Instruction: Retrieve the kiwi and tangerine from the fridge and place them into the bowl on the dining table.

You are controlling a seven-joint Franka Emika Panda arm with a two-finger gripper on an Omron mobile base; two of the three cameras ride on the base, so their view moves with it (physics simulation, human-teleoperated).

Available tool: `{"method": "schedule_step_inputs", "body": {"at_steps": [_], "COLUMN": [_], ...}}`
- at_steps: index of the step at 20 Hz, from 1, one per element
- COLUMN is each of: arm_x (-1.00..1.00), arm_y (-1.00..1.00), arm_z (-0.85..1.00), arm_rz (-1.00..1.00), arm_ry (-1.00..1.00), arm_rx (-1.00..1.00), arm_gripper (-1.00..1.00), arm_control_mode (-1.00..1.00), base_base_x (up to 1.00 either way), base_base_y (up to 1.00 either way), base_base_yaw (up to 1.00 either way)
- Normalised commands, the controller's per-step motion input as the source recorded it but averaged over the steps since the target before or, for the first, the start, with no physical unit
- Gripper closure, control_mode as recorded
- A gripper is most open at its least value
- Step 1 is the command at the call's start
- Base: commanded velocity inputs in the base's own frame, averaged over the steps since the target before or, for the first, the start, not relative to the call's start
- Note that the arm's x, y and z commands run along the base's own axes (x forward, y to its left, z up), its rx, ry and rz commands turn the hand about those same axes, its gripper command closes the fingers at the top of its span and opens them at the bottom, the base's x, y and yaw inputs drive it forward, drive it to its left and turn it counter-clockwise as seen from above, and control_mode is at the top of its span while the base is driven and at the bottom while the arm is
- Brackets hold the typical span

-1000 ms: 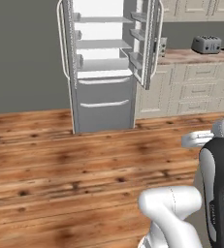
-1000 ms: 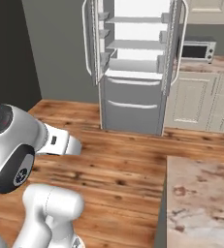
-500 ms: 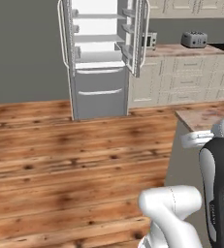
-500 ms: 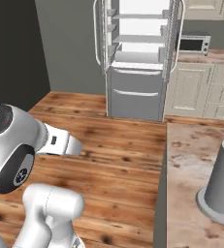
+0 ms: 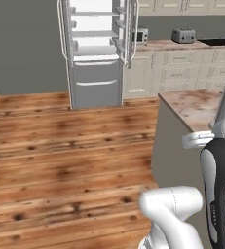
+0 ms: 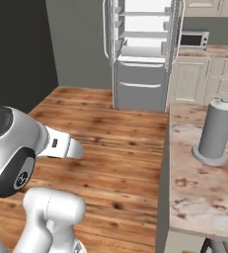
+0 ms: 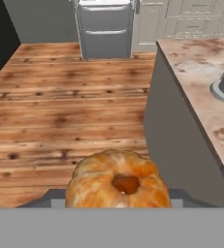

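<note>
Orange, dimpled and round, the tangerine sits clamped in our tool (fingertips visible either side of it), above plank wood floor. Mottled beige-pink stone tabletop lies right; the grey fridge stands open, far ahead.

Fridge: grey body, white shelved interior, white handles. Dining table: mottled beige-pink stone top, grey side. Cylinder: plain grey. Floor: reddish-brown knotted planks. Tangerine: mottled orange-yellow, darker orange-brown centre. Wall cabinets: cream
</note>
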Motion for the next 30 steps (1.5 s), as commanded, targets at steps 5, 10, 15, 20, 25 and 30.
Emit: {"method": "schedule_step_inputs", "body": {"at_steps": [5, 10, 15, 20, 25, 30], "arm_x": [0.0, 0.0, 0.0, 0.0, 0.0, 0.0], "arm_y": [0.0, 0.0, 0.0, 0.0, 0.0, 0.0], "arm_z": [0.0, 0.0, 0.0, 0.0, 0.0, 0.0], "arm_rz": [0.0, 0.0, 0.0, 0.0, 0.0, 0.0], "arm_ry": [0.0, 0.0, 0.0, 0.0, 0.0, 0.0], "arm_rx": [0.0, 0.0, 0.0, 0.0, 0.0, 0.0], "arm_gripper": [1.0, 1.0, 1.0, 1.0, 1.0, 1.0], "arm_control_mode": [1.0, 1.0, 1.0, 1.0, 1.0, 1.0], "base_base_x": [-0.98, -0.87, -0.74, -0.33, -0.08, 0.0], "base_base_y": [-0.12, -0.36, -0.43, -0.7, -0.8, -0.79], "base_base_yaw": [-0.02, -0.02, -0.01, -0.02, -0.04, -0.03]}}
